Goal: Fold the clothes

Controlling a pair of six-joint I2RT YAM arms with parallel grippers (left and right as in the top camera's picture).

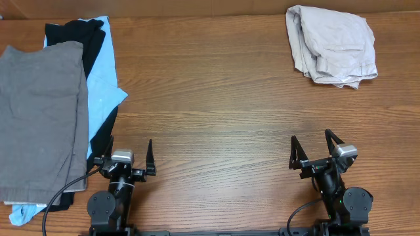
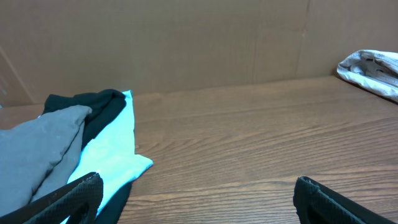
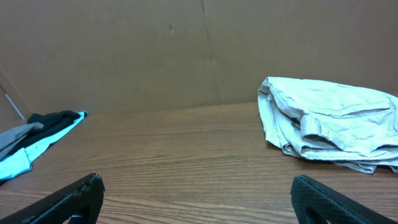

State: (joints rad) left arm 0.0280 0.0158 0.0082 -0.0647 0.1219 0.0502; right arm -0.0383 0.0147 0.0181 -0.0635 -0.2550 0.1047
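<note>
A stack of clothes lies at the left edge of the overhead frame. On top is a pair of mid-grey heathered fabric shorts (image 1: 39, 118), spread flat. A black fabric garment (image 1: 85, 36) shows beneath them at the upper left. A light-blue fabric garment (image 1: 104, 85) sticks out along the stack's right side. Well apart from the stack, in the upper right of the frame, a pair of crumpled beige fabric shorts (image 1: 331, 44) lies in a loose heap. Everything rests on a brown wood-grain surface (image 1: 210, 98).

The left pincer (image 1: 130, 149) sits at the lower left of the frame, just beside the stack's lower right corner, with its black fingers spread wide and nothing between them. The right pincer (image 1: 310, 141) sits at the lower right, below the beige shorts and clear of them, also spread wide and empty.

In the wrist views, a plain brown cardboard wall (image 2: 186, 43) stands behind the surface.
</note>
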